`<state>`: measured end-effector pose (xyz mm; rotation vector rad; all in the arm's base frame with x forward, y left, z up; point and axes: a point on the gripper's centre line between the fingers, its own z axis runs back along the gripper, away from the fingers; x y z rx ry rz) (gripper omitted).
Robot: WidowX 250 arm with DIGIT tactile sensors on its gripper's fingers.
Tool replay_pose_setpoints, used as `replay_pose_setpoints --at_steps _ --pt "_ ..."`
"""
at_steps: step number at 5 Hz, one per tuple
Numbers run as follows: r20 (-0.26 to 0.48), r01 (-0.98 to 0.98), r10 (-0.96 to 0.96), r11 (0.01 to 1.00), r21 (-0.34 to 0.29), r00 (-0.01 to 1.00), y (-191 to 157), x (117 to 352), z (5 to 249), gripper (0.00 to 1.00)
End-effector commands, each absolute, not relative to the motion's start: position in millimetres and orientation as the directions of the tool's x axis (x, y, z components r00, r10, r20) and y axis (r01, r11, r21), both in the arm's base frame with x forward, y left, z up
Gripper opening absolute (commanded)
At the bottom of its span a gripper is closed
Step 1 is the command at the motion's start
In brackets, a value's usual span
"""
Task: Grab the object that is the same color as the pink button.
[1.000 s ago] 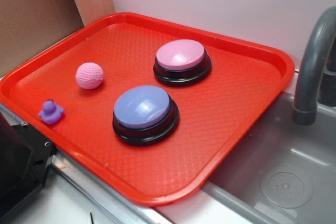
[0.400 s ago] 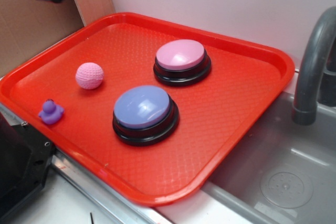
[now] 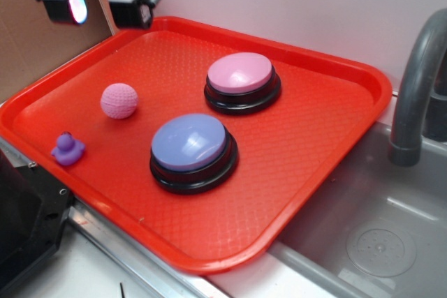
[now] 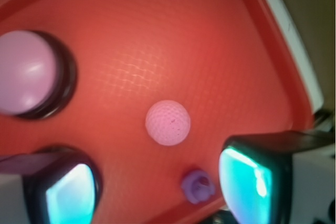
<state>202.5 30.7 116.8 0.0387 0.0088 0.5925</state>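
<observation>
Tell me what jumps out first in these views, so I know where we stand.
The bright red tray fills the scene, with a pink button toward its far side and a blue-purple button nearer its middle. A small pink ball sits left of them, a tiny purple duck by the near-left rim. The gripper hangs open above the tray's far-left corner.

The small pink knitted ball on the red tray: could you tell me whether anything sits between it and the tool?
Nothing visible does. The small pink knitted ball lies alone on bare tray, with the open tool raised above the tray's far left corner.
</observation>
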Motion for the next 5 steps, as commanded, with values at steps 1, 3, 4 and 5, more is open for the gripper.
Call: replay_pose_setpoints --at_steps 1,3,4,5 --pt "0.102 -0.571 0.566 0.82 0.033 0.818 55 183 82 1.0" --pt "0.094 -0.459 0.458 0.888 -0.009 0.884 59 192 43 1.0" --pt "0.071 -0.445 0.444 0.895 0.003 0.893 48 196 40 1.0" --pt "0.054 -0.466 0.465 0.885 0.015 0.884 45 192 38 0.0"
